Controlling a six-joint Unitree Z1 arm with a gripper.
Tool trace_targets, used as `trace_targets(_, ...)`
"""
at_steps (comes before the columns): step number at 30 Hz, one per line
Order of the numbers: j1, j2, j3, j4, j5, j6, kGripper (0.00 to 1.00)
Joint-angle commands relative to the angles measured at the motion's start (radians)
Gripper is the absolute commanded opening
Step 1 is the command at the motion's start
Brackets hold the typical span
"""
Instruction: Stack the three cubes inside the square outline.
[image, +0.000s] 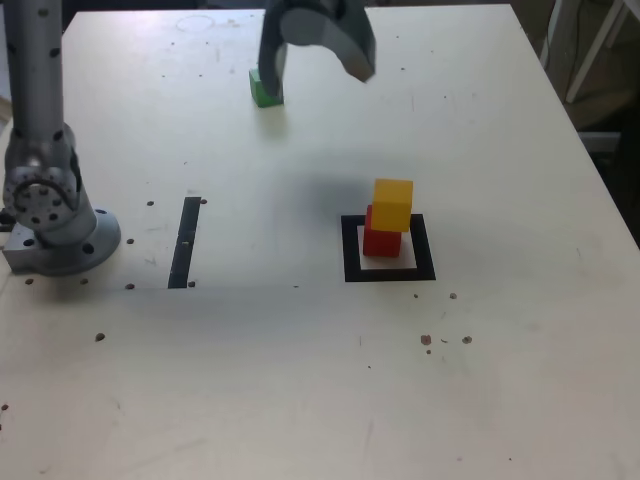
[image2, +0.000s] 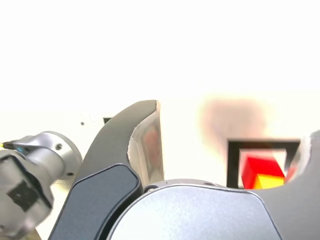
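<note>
In the exterior view the yellow cube (image: 392, 203) sits on the red cube (image: 381, 238), slightly askew, inside the black square outline (image: 388, 272) right of centre. The green cube (image: 265, 88) lies on the table at the far side, partly hidden behind one finger. My gripper (image: 315, 75) hangs open above the far part of the table, one finger just in front of the green cube, nothing between the fingers. The wrist view shows a dark finger (image2: 130, 150), the square outline (image2: 234, 155), the red cube (image2: 258, 169) and the yellow cube (image2: 271, 182) on it.
The arm's grey base (image: 50, 215) stands at the exterior view's left. A narrow black strip (image: 185, 242) lies between the base and the outline. Small dark specks dot the white table (image: 300, 380). Chair legs show beyond the table's right edge.
</note>
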Motion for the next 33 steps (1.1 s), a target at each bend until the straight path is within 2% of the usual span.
trace_targets(1,0.092,-0.008,0.005,-0.008,0.006,0.026,1.0)
trace_targets(8,0.311,0.02,0.014,-0.045,0.011,0.126,1.0)
trace_targets(17,0.505,0.091,0.056,-0.119,0.017,0.214,1.0)
trace_targets(22,0.556,0.155,0.059,-0.152,0.021,0.24,1.0)
trace_targets(33,0.565,0.275,-0.004,-0.173,0.014,0.246,0.98)
